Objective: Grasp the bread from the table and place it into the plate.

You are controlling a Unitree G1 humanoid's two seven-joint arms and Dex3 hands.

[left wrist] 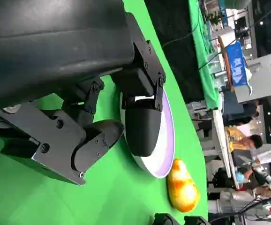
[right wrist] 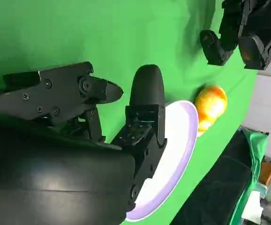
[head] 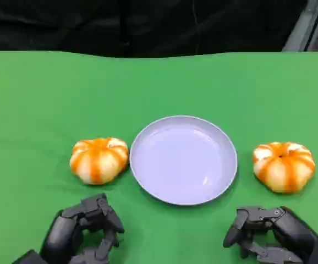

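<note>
In the head view two round orange-and-white breads lie on the green table [head: 32,99], the left bread [head: 99,159] just beside the empty plate [head: 183,160] and the right bread [head: 283,166] a little apart from its other side, while the left hand [head: 85,228] and the right hand [head: 269,232] rest near the front edge with fingers loosely parted, holding nothing. The left wrist view looks past its own unclenched fingers [left wrist: 142,126] to the plate's rim [left wrist: 169,154] and the far bread [left wrist: 182,187] beyond it; the right wrist view shows its free fingers [right wrist: 147,93], the plate [right wrist: 177,150] and the other bread [right wrist: 209,105] beyond. I judge the bread light, soft and easy to dent — better to cup it gently around its sides, low, without squeezing.
</note>
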